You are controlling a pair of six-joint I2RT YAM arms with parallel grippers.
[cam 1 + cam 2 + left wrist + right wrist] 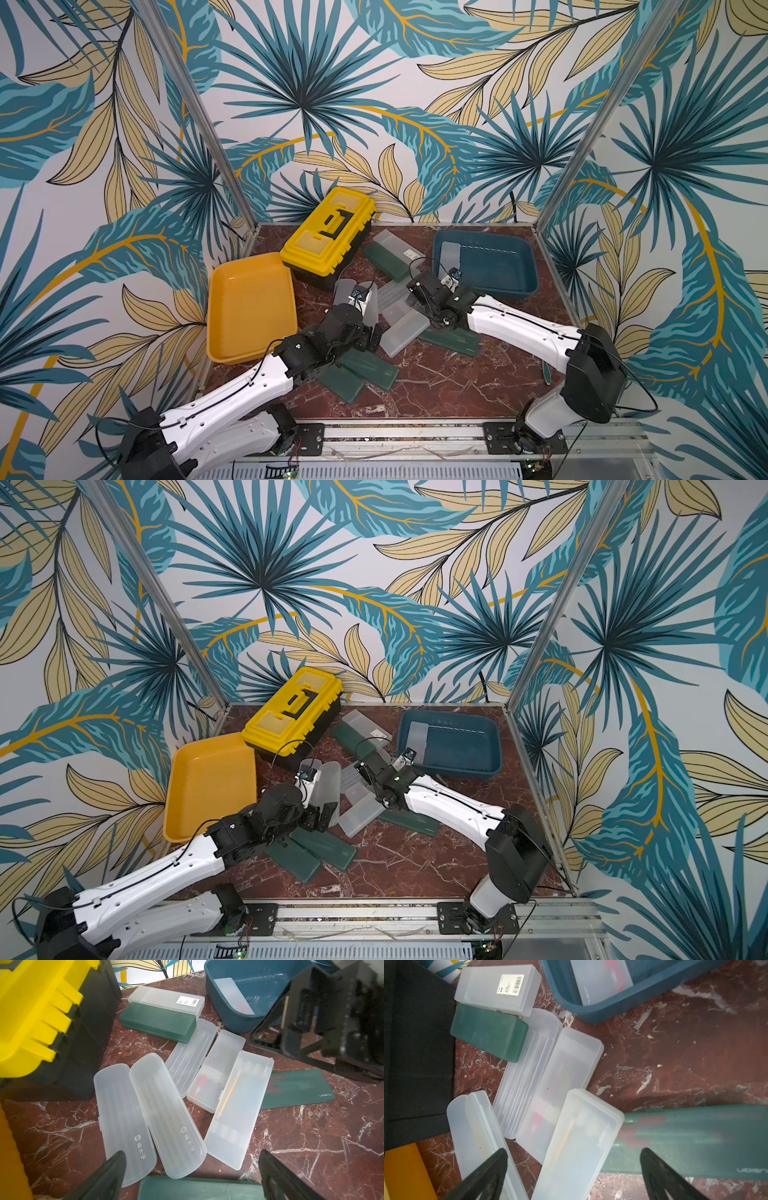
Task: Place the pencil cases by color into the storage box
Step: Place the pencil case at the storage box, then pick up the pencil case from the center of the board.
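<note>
Leaf-print walls (299,104) close in a red-brown marbled surface (436,386). On it the cases lie in a loose pile between a yellow bin (249,307), a toolbox (328,232) and a blue bin (498,291). 1 frosted case (449,257) already lies inside the blue bin. In the left wrist view, 2 round-ended cases (166,1113) carry the characters "猫太子" beside a small face logo. A long frosted case (239,1109) and a flat green case (297,1088) both read "nusign". A boxy case (166,999) bears a barcode sticker (188,1001) whose print is too small to read. Red shapes inside a shorter case (209,1076) are blurred. Another green case (199,1188) is cut off at the frame edge, and in both top views the arms cover part of the pile. The left claw (193,1152) hangs wide open above the round-ended cases, gripping nothing. The right claw (574,1150), equally wide and gripping nothing, hangs above the long frosted case.
</note>
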